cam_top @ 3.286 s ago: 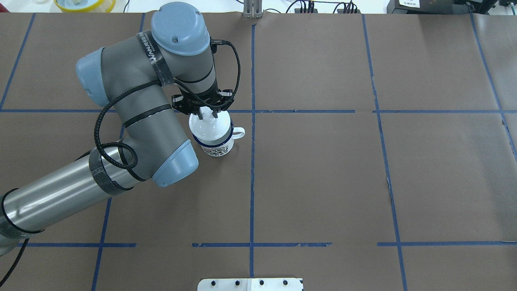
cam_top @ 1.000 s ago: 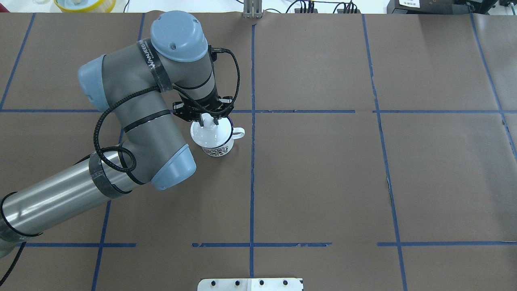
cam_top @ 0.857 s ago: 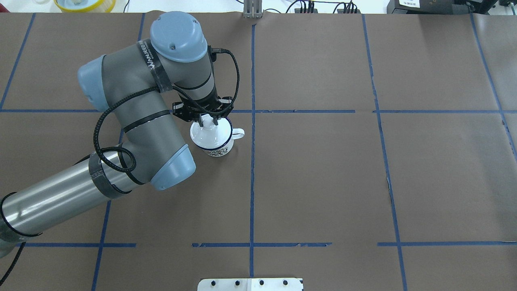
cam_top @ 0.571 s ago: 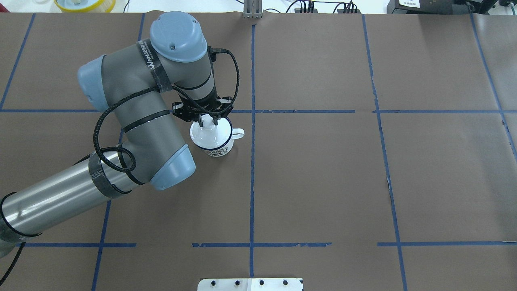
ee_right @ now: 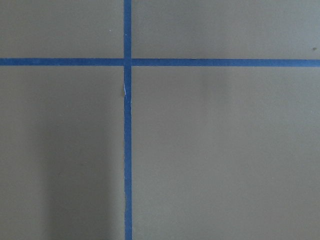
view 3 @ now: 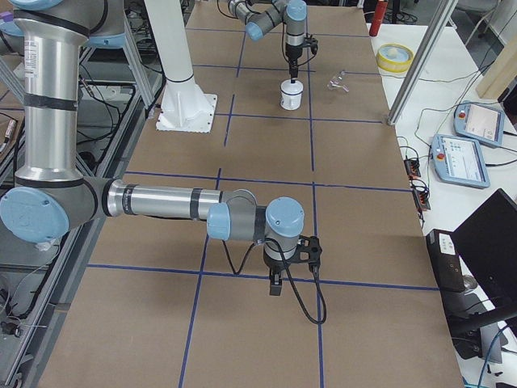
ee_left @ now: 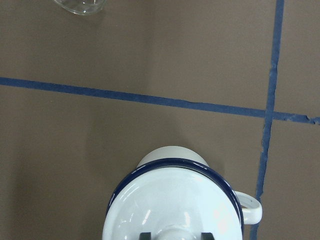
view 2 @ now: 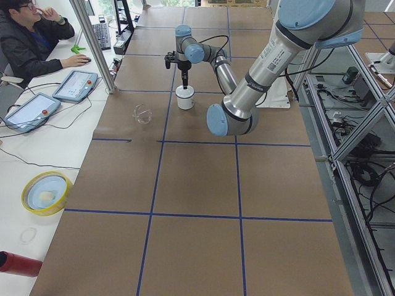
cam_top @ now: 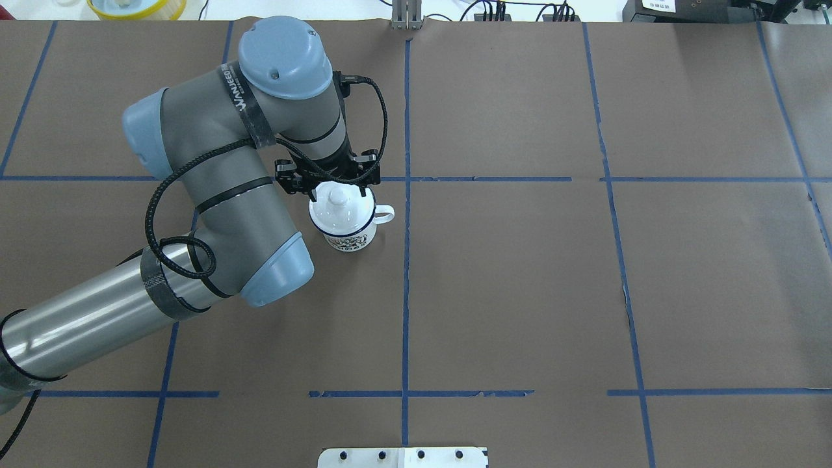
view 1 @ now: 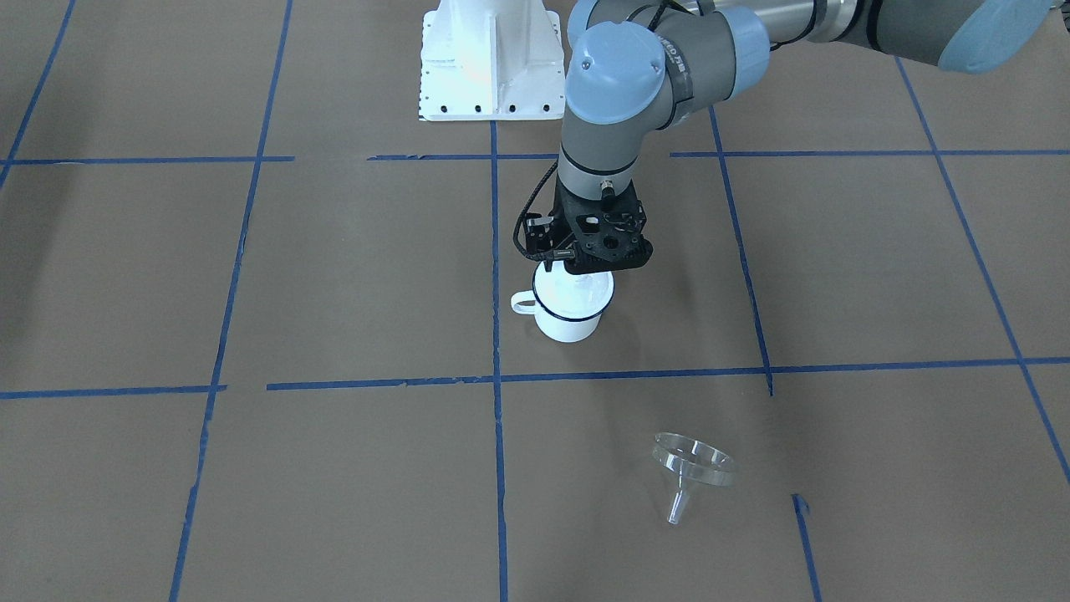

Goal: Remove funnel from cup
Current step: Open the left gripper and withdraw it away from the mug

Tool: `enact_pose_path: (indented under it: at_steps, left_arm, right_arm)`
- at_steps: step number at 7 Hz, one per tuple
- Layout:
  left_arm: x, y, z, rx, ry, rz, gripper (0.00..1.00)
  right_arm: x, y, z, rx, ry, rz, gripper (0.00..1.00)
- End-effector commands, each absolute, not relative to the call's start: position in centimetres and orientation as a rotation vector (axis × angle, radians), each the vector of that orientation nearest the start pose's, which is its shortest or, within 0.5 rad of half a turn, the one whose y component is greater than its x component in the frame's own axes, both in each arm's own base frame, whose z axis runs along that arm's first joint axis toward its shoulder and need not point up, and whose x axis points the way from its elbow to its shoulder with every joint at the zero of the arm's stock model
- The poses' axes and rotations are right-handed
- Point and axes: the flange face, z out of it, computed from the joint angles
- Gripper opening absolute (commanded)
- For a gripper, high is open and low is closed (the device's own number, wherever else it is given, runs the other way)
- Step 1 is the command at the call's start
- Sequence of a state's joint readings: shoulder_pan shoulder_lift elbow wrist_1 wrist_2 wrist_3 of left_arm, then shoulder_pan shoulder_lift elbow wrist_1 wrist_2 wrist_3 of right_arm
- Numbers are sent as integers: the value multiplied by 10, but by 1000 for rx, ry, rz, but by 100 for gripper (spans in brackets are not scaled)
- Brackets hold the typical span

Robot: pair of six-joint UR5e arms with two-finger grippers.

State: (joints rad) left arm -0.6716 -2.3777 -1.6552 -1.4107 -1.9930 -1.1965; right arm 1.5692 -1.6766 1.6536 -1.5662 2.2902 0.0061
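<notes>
My left hand (cam_top: 335,187) hovers just above the white lid (cam_top: 341,211) capping the cup (view 1: 568,322), fingers spread either side of its knob, gripping nothing. The funnel (view 1: 692,462) lies tipped on the desk (view 1: 334,276), well apart from the cup; I judge the removal done.

Cup (ee_left: 170,154) under lid (ee_left: 175,205), funnel (ee_left: 80,6) well apart

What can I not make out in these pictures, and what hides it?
- Inside of the cup: covered by the lid in every view.
- The funnel: cut off by the top edge in the left wrist view; missing overhead, probably behind the left arm.
</notes>
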Motion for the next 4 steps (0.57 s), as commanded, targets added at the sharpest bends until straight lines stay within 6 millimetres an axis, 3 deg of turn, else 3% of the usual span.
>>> enact_pose_path:
  at_steps: [1, 2, 3, 4]
  left_arm:
    - [468, -502, 144, 31, 845, -130, 100]
    - [446, -509, 142, 83, 843, -71, 100]
    - [404, -511, 162, 134, 831, -11, 100]
    - [335, -526, 192, 218, 809, 61, 100]
  right_arm:
    - [67, -446, 671, -20, -719, 11, 100]
    - [67, -446, 671, -20, -719, 11, 100]
    - [67, -446, 671, -20, -719, 11, 100]
    - [67, -446, 671, -20, -719, 11, 100]
